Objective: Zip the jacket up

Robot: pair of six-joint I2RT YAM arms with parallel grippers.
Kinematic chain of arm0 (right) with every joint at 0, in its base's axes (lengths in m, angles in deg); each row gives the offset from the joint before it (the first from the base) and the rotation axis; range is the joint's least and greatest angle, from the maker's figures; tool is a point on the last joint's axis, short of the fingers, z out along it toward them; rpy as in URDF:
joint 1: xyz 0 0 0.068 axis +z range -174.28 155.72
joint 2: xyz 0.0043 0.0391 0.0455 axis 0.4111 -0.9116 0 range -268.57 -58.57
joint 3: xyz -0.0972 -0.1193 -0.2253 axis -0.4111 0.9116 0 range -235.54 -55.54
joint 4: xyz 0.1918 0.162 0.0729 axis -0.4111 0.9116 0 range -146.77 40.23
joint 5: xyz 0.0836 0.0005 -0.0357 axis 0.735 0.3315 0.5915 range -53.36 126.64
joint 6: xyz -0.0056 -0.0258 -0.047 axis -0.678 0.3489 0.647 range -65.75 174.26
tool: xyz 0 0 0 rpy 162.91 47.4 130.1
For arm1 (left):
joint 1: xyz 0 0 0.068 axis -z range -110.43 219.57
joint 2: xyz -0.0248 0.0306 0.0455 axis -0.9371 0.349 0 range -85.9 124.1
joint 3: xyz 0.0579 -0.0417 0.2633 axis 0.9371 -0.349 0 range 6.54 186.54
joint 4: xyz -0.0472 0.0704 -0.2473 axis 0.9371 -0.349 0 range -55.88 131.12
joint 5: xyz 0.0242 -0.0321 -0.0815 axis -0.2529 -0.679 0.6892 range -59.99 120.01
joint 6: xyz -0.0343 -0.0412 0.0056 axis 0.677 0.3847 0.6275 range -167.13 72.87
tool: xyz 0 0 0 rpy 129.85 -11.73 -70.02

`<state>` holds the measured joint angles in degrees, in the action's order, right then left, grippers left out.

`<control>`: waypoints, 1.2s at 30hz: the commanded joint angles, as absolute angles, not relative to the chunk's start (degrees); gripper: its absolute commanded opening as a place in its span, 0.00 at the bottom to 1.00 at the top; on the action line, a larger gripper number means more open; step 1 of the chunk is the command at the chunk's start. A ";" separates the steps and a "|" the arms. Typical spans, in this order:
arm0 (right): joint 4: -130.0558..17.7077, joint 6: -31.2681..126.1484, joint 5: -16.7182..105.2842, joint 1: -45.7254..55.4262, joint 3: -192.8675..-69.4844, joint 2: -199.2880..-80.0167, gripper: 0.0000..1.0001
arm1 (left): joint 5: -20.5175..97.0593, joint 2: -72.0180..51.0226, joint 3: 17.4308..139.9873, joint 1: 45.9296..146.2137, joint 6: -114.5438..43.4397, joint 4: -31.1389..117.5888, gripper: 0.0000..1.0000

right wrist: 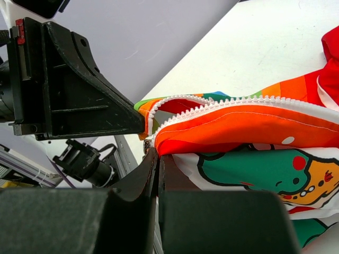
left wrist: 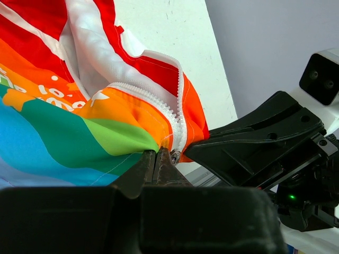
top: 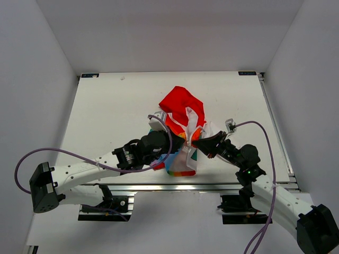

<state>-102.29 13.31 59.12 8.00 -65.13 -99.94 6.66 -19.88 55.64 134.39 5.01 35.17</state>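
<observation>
Found jacket [top: 183, 127] at middle of table [top: 106, 106], red hood toward the far side. Noted zipper [right wrist: 212, 108] teeth parted near the fingertips. Recorded left gripper [left wrist: 159, 159] clenched on jacket at the rainbow side's zipper end; right gripper [right wrist: 157, 159] clenched on the orange edge below the teeth. Observed both grippers nearly touching.

A lab test cell is indicated. A white table [top: 106, 106] is enclosed by plain walls [top: 175, 32] at nine, twelve and three o'clock, with an aluminium rail [top: 159, 187] at six.
</observation>
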 commanded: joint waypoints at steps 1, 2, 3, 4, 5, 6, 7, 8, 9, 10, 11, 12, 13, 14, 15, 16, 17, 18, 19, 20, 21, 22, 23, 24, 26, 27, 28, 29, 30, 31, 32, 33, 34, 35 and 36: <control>-106.78 12.59 59.50 8.15 -66.70 -99.27 0.00 | 6.54 -20.86 54.79 134.17 5.08 36.20 0.00; -106.69 12.51 58.97 8.16 -66.62 -99.18 0.00 | 6.54 -21.04 54.79 134.17 5.08 36.03 0.00; -106.69 12.51 58.71 8.16 -66.44 -98.92 0.00 | 6.37 -21.13 54.70 134.17 5.08 35.85 0.00; -106.52 12.51 58.53 8.16 -66.44 -98.74 0.00 | 6.11 -21.13 54.70 134.17 5.16 35.76 0.00; -106.25 12.59 58.35 8.16 -66.44 -98.65 0.00 | 6.02 -21.22 54.70 134.17 5.08 35.59 0.00; -106.16 12.68 58.18 8.16 -66.53 -98.74 0.00 | 5.93 -21.22 54.62 134.17 5.16 35.67 0.00; -105.99 12.68 58.09 8.16 -66.53 -98.74 0.00 | 5.93 -21.30 54.70 134.17 5.16 35.67 0.00; -105.99 12.68 57.91 8.16 -66.53 -98.82 0.00 | 6.01 -21.39 54.62 134.17 5.16 35.76 0.00; -105.73 12.68 57.74 8.16 -66.53 -98.83 0.00 | 6.02 -21.39 54.53 134.17 5.16 35.76 0.00; -105.64 12.77 57.74 8.16 -66.62 -98.83 0.00 | 6.02 -21.48 54.53 134.17 5.16 35.76 0.00; -105.55 12.77 57.74 8.16 -66.62 -98.91 0.00 | 6.10 -21.48 54.62 134.17 5.08 35.85 0.00; -105.46 12.77 57.65 8.16 -66.62 -98.83 0.00 | 6.28 -21.48 54.62 134.17 5.08 36.02 0.00; -105.37 12.86 57.56 8.16 -66.70 -99.00 0.00 | 6.37 -21.48 54.53 134.17 5.08 36.02 0.00; -105.20 12.86 57.56 8.16 -66.88 -99.09 0.00 | 6.63 -21.48 54.62 134.17 5.08 36.20 0.00; -104.68 12.95 57.47 8.16 -66.97 -99.26 0.00 | 6.63 -21.48 54.53 134.17 4.99 36.37 0.00; -104.58 13.03 57.56 8.16 -67.14 -99.44 0.00 | 6.80 -21.48 54.53 134.17 4.99 36.46 0.00; -104.58 13.03 57.65 8.16 -67.14 -99.61 0.00 | 6.89 -21.48 54.53 134.26 4.90 36.55 0.00; -104.67 12.95 57.56 8.16 -67.14 -99.79 0.00 | 6.81 -21.39 54.62 134.17 4.90 36.46 0.00; -104.84 13.03 57.56 8.16 -67.14 -99.88 0.00 | 6.81 -21.39 54.79 134.17 4.81 36.55 0.00; -105.02 12.95 57.65 8.16 -67.06 -99.79 0.00 | 6.81 -21.31 54.70 134.17 4.81 36.55 0.00; -105.37 12.86 57.65 8.24 -67.06 -99.71 0.00 | 6.89 -21.30 54.79 134.26 4.72 36.55 0.00; -105.72 12.86 57.65 8.16 -67.06 -99.70 0.00 | 6.98 -21.13 54.79 134.17 4.72 36.55 0.00; -105.90 12.77 57.56 8.07 -67.14 -99.62 0.00 | 6.98 -20.95 54.79 134.17 4.64 36.55 0.00; -106.16 12.60 57.56 8.15 -67.06 -99.62 0.00 | 7.07 -20.95 54.97 134.17 4.64 36.46 0.00; -106.60 12.33 57.56 8.16 -67.23 -99.53 0.00 | 7.25 -20.51 55.14 134.17 4.55 36.38 0.00; -106.69 12.24 57.47 8.16 -67.23 -99.62 0.00 | 7.42 -20.51 55.14 134.17 4.55 36.46 0.00; -106.78 12.24 57.56 8.07 -67.23 -99.62 0.00 | 7.42 -20.34 55.06 134.17 4.55 36.38 0.00; -106.95 12.16 57.56 8.15 -67.23 -99.62 0.00 | 7.42 -20.34 55.14 134.17 4.55 36.11 0.00; -107.13 12.16 57.56 8.16 -67.32 -99.62 0.00 | 7.33 -20.34 55.23 134.17 4.46 36.20 0.00; -106.96 12.07 57.73 8.16 -67.41 -99.70 0.00 | 7.42 -20.42 55.14 134.17 4.37 36.37 0.00; -107.22 12.07 57.82 8.16 -67.41 -99.88 0.00 | 7.51 -20.43 55.14 134.17 4.29 36.38 0.00; -107.22 11.89 58.00 8.16 -67.49 -99.97 0.00 | 7.60 -20.43 55.06 134.17 4.28 36.46 0.00; -107.31 11.80 58.26 8.16 -67.58 -99.97 0.00 | 7.77 -20.51 54.97 134.17 4.02 36.64 0.00; -107.31 11.80 58.52 8.07 -67.76 -100.23 0.00 | 7.86 -20.51 54.88 134.17 4.11 36.81 0.00; -106.96 11.80 58.70 8.15 -68.11 -100.58 0.00 | 7.95 -20.69 54.53 134.17 4.02 37.08 0.00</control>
<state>-102.44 12.39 58.03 8.00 -65.15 -100.05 7.01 -19.86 54.88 134.30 4.70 35.62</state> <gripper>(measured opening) 0.012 0.009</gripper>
